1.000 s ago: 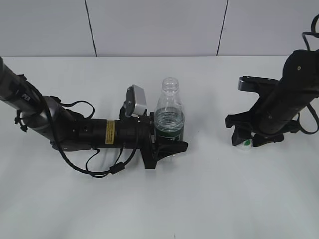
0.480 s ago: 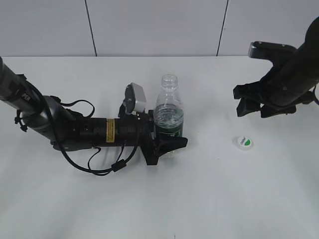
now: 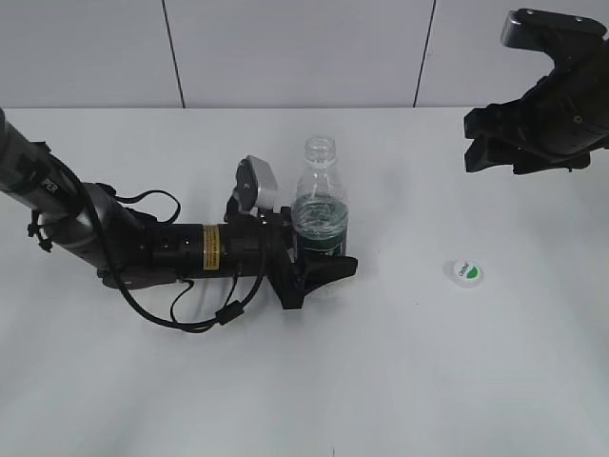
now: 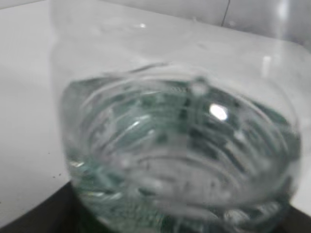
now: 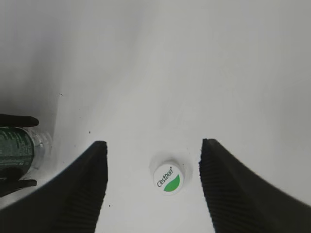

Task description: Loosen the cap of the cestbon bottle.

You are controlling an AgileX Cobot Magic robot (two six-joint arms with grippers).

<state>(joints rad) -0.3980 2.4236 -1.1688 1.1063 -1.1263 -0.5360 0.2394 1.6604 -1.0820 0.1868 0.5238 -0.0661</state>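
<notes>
The cestbon bottle stands upright on the white table with its neck open and no cap on it. My left gripper is shut on the bottle's lower body at the green label. The bottle fills the left wrist view, blurred; my jaws show dark at the bottom corners there. The cap lies on the table to the right of the bottle, green patch up. My right gripper is open and empty, raised well above the cap. In the right wrist view the cap lies far below between my open fingers, and the bottle shows at the left edge.
The white table extends around the bottle and the cap. A grey panelled wall runs along the back edge. My left arm and its cables lie low across the left of the table.
My right gripper let go of the cap on the table and rose up and to the right, away from it. The left gripper still holds the bottle, which shifted slightly.
</notes>
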